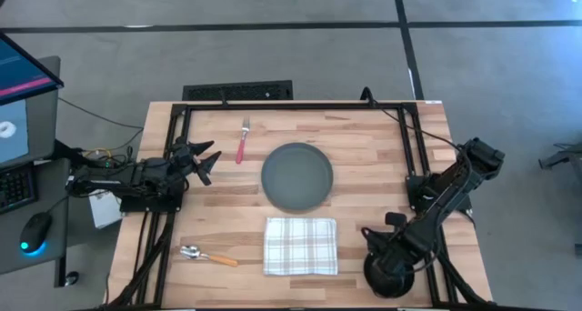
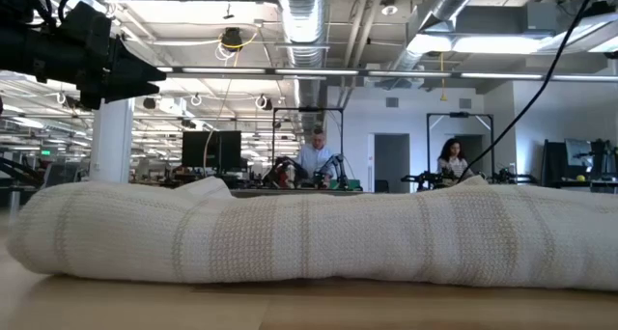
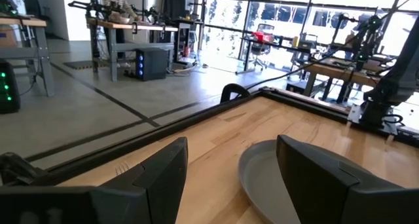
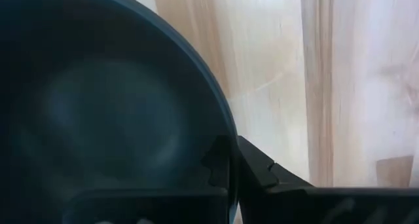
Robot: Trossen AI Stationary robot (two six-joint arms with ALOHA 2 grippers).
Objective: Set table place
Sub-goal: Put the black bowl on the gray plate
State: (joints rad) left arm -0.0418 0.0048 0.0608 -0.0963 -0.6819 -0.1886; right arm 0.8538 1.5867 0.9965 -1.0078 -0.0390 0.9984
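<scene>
1. Found the napkin directly on the near side of the plate, and the spoon to the plate's near left.
2. Found the bowl to the plate's near right, by the corner of the worktop, its rim pinched in the clenched jaws of the right gripper.
3. Judged the step in hand as carrying the bowl to the plate. Best done by lifting straight up and keeping the rim level, since a one-sided pinch could let the bowl tilt or slip. Then a slow approach and a gentle lowering onto the plate's centre before letting go.
4. Noted the left gripper just left of the plate, jaws released and empty, clear of the bowl's likely path.
5. Saw the fork farthest off, to the plate's far left.
</scene>
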